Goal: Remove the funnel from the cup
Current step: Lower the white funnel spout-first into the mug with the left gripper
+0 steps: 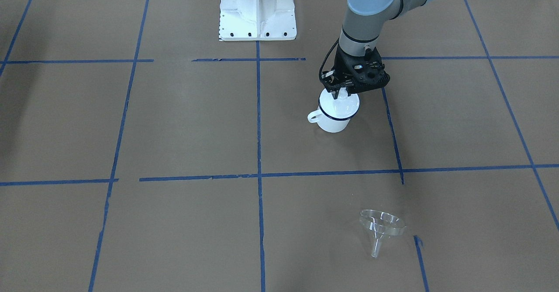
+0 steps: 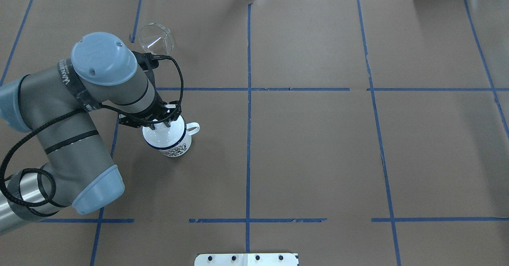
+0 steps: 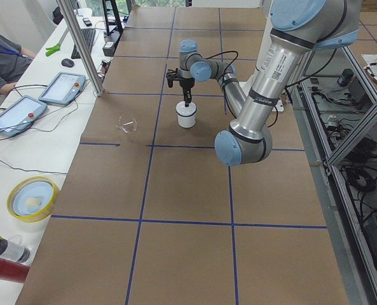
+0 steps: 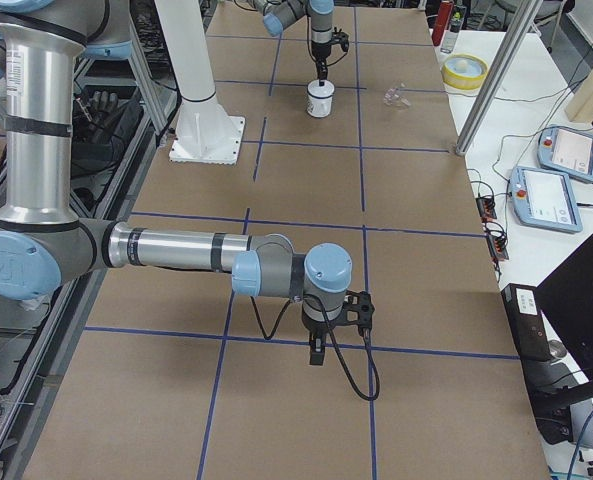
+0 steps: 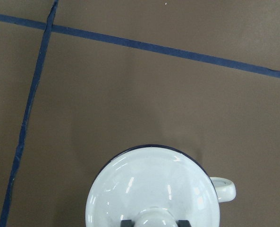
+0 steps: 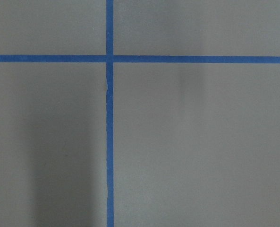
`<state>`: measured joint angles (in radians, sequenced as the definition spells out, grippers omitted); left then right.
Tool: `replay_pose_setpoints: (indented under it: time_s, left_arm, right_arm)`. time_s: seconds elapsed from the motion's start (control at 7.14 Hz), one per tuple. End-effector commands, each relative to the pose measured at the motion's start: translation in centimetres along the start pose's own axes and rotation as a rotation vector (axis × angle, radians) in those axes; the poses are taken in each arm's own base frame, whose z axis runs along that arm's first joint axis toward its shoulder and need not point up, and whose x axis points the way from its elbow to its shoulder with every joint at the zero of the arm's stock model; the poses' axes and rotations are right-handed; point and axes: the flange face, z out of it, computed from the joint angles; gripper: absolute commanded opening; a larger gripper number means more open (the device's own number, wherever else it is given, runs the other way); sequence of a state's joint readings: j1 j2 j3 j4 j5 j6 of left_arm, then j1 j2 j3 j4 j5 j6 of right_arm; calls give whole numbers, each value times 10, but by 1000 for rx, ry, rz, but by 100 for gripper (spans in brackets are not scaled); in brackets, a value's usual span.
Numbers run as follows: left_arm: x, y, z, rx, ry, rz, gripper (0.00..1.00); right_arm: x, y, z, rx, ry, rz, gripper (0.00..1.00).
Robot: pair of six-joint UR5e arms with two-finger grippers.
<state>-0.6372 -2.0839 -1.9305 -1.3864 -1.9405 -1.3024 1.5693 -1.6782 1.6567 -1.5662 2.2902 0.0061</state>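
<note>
**funnel** (image 1: pixel 381 227): clear, lying on its side on the brown paper at the lower right of the front-facing frame. its spout points toward the bottom edge, and it is well apart from the cup. judged already out of the cup. hazard: it rests on a round rim, so an arm sweeping past could set it rolling.

**cup** (image 1: pixel 332 121): upright, right of centre in the same frame, handle toward frame left. a white knobbed lid (image 5: pixel 154 189) covers its mouth.

**left gripper** (image 5: pixel 154 222): directly over the cup, fingers against either side of the lid's knob, clasping it as far as the wrist view shows. hazards:
- the glossy knob gives little purchase, so the lid could slip and drop onto the rim.
- a lid that binds could lift or tip the light cup with it.
- a sideways pull would drag the cup.

**pedestal** (image 1: pixel 257 12): white, top centre.

**right gripper** (image 4: pixel 318 350): lower centre of the right-side frame, low over the paper, well apart from everything. whether its jaws are parted or closed cannot be told.
</note>
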Motion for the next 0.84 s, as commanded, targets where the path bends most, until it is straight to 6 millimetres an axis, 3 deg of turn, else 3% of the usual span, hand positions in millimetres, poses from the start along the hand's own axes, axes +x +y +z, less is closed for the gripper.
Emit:
replay_pose_setpoints:
  time_s: [0.0,0.28,0.42,0.7]
  left_arm:
    - [0,0,0,0,2,1,0]
    - [0,0,2,1,4,2,6]
    - [0,-1,5,-1,-1,0,16]
    - [0,-2,6,-1,-4,-1,47]
  right_arm:
    - [0,0,0,0,0,0,100]
    - [0,0,0,0,0,0,100]
    - [0,0,0,0,0,0,100]
    - [0,0,0,0,0,0,100]
